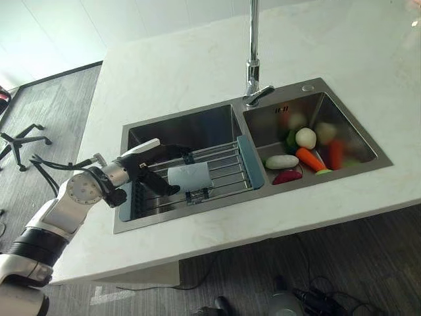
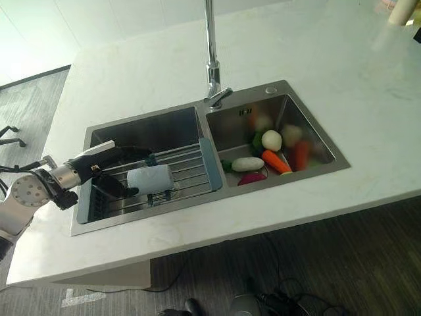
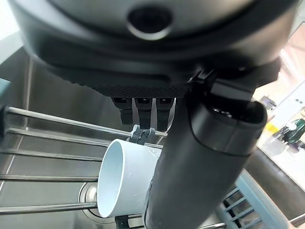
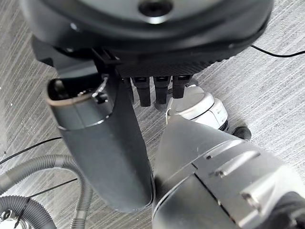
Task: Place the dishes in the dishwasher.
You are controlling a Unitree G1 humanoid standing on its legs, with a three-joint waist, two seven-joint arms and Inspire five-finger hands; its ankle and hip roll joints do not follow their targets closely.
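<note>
The cup (image 1: 189, 177), pale blue, lies on its side on the wire rack (image 1: 227, 168) that spans the left basin of the sink (image 1: 181, 130), with its open mouth seen in the left wrist view. The left robot hand (image 1: 152, 166) reaches over the rack's left end, fingers above the cup and thumb below it, spread wide around it without closing. The right robot hand (image 4: 143, 90) hangs over the floor, fingers spread and holding nothing. In the sink's right basin lie vegetables (image 1: 299, 155). The tap (image 1: 253, 62) stands on the sink's steel back rim.
</note>
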